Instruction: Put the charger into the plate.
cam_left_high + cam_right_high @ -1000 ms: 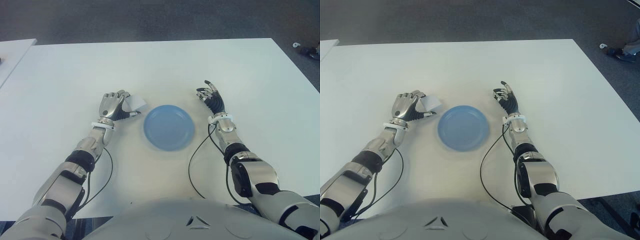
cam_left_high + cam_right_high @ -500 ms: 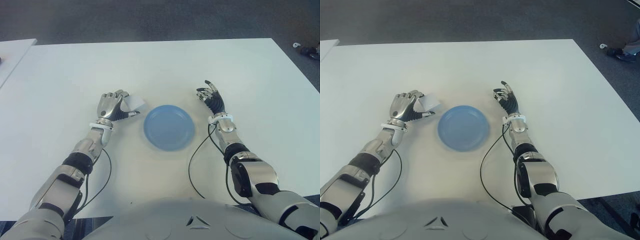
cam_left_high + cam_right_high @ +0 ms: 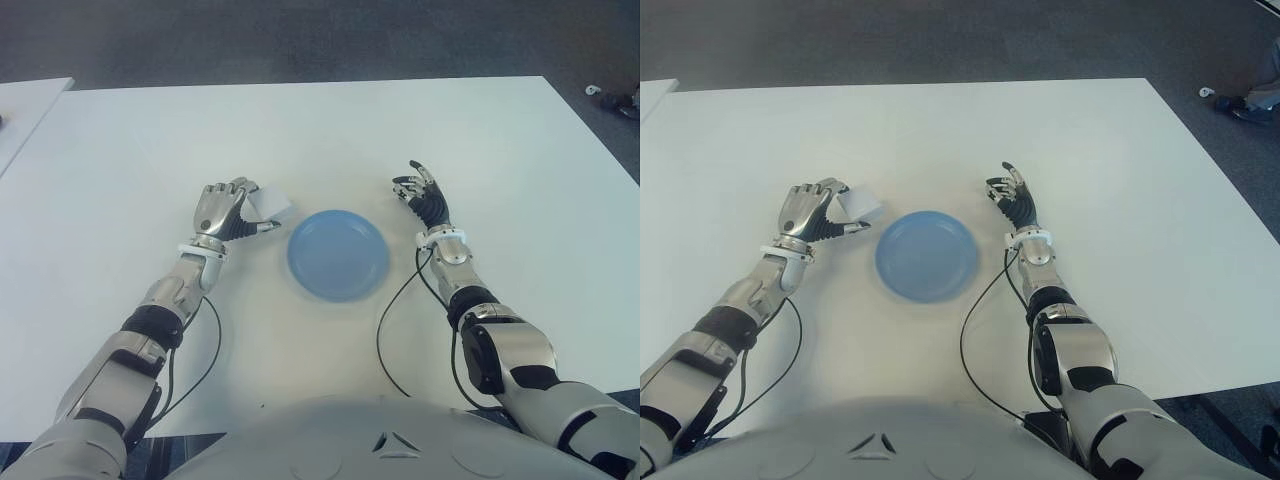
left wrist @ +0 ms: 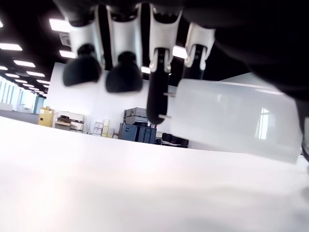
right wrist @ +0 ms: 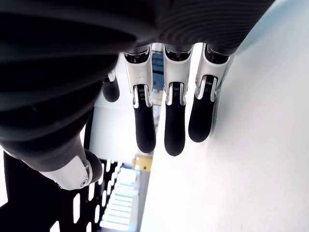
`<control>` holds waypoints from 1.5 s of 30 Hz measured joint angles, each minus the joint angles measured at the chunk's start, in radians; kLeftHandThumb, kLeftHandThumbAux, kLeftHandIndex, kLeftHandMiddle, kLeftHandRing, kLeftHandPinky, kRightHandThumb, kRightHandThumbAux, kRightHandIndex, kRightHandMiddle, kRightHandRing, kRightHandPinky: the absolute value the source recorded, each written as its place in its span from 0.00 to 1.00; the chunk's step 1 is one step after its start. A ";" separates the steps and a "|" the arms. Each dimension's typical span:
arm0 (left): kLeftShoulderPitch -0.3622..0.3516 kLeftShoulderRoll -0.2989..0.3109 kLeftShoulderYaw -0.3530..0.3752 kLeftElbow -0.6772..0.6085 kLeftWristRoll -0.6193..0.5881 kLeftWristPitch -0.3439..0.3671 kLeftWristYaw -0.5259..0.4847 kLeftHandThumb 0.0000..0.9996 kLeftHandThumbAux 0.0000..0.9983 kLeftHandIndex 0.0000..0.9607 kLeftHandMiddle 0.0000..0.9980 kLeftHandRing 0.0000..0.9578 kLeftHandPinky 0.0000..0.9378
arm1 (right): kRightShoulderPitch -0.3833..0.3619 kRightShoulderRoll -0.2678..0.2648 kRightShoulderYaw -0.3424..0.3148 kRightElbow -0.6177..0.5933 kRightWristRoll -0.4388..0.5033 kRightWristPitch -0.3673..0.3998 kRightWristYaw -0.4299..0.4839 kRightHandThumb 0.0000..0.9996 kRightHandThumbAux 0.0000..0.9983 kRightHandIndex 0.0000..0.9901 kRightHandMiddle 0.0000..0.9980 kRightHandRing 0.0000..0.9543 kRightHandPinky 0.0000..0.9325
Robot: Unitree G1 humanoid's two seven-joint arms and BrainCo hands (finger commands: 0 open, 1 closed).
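- Just left of the blue plate (image 3: 338,254), the left hand (image 3: 224,211) was clenched round the white charger (image 3: 268,205), held off the white bench (image 3: 300,140).
- Right of the plate, the right hand (image 3: 424,198) stood with fingers (image 5: 174,126) relaxed, grasping nothing.

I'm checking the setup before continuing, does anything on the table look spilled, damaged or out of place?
Nothing stands out. The left hand grips the white charger beside the empty blue plate, and the right hand shows open on the plate's other side.
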 measured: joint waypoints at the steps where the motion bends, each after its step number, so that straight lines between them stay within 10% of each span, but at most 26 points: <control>1: 0.002 0.002 0.001 -0.004 0.000 -0.005 0.000 0.72 0.70 0.46 0.85 0.88 0.87 | 0.000 0.000 0.000 0.000 0.000 0.000 -0.001 0.05 0.69 0.07 0.36 0.38 0.37; 25: 0.025 0.011 0.090 -0.289 -0.078 -0.041 -0.194 0.72 0.70 0.46 0.86 0.89 0.88 | 0.003 0.008 0.001 -0.008 0.000 0.000 -0.008 0.08 0.71 0.05 0.36 0.38 0.38; 45: -0.001 -0.024 0.034 -0.249 -0.055 -0.100 -0.272 0.72 0.70 0.46 0.87 0.90 0.89 | 0.001 0.018 0.001 -0.010 0.000 0.000 -0.011 0.08 0.69 0.05 0.35 0.38 0.37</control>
